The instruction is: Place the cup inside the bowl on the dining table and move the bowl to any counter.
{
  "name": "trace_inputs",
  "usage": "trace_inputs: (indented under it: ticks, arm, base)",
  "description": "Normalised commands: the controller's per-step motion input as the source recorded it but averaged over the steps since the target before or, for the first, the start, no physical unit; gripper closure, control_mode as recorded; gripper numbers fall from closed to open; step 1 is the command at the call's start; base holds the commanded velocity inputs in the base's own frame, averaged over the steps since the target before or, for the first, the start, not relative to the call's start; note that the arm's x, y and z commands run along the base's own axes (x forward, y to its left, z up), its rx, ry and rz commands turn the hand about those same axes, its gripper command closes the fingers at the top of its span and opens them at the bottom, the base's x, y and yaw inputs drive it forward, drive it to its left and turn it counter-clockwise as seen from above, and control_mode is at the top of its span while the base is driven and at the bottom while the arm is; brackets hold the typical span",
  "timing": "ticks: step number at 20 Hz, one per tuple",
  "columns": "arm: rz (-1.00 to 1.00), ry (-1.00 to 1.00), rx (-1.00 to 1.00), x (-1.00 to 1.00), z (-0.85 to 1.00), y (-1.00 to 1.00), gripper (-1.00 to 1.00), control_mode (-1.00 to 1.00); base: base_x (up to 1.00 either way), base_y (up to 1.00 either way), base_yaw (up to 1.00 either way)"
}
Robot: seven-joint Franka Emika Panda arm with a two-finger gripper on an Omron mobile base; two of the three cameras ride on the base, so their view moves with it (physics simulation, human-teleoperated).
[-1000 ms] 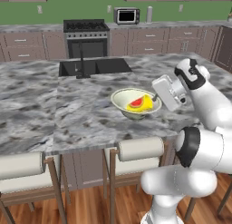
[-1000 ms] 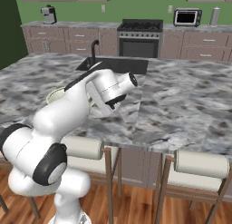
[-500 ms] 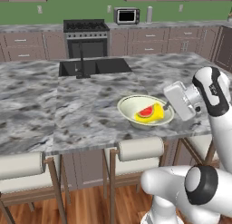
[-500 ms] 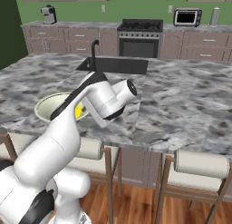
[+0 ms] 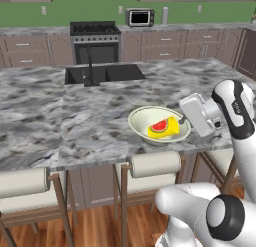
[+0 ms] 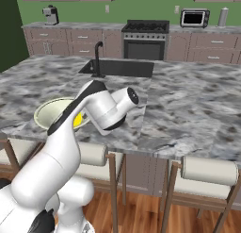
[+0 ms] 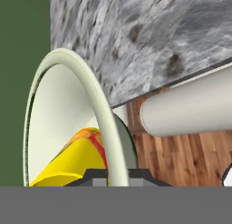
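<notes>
The bowl [image 5: 159, 125] was wide, shallow and pale cream-green with a thin rim, and it sat above the near edge of the table [image 5: 75, 116], over a stool [image 5: 154, 164]. Whether it rested on the marble or was lifted just clear could not be told. The cup [image 5: 163, 128] lay on its side inside it, bright yellow with a red patch facing up. The gripper [image 5: 183, 119] met the bowl's right rim. In the hand view the rim [image 7: 103, 123] ran edge-on between the two dark fingertips [image 7: 93, 174], which appeared closed on it, one inside and one outside the wall.
</notes>
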Motion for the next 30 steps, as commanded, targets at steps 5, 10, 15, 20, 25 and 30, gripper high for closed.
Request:
trace_inputs:
  ticks: [5, 10, 15, 20, 25, 30]
  arm:
    - [0.0, 0.0, 0.0, 0.0, 0.0, 0.0, 1.0, 1.0]
    - [0.0, 0.0, 0.0, 0.0, 0.0, 0.0, 1.0, 1.0]
    - [0.0, 0.0, 0.0, 0.0, 0.0, 0.0, 1.0, 1.0]
    - [0.0, 0.0, 0.0, 0.0, 0.0, 0.0, 1.0, 1.0]
    - [0.0, 0.0, 0.0, 0.0, 0.0, 0.0, 1.0, 1.0]
    - [0.0, 0.0, 0.0, 0.0, 0.0, 0.0, 1.0, 1.0]
  base:
    - [-0.04, 0.06, 0.0]
    - [-0.27, 0.88, -0.06]
    - [-0.12, 1.0, -0.05]
    - [-0.08, 1.0, 0.0]
    - [-0.02, 1.0, 0.0]
    - [0.0, 1.0, 0.0]
